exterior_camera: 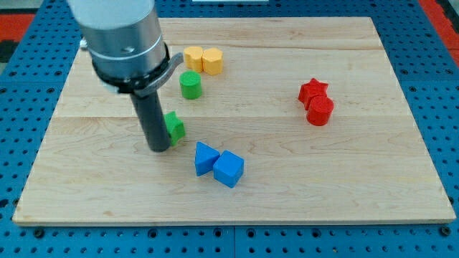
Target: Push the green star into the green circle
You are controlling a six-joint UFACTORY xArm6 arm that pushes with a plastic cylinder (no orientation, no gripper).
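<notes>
Left of the board's (401, 107) centre, my tip (158, 148) touches the green star (174, 126) on its left side, hiding part of it, so its heading and long axis cannot be told. I carry no claw, only a rod. Above the star, apart from it, stands the green circle (190, 84).

wooden board (287, 172) bearing coloured blocks

Grey metal cylinder, black collar, straight dark rod (158, 122)
</notes>
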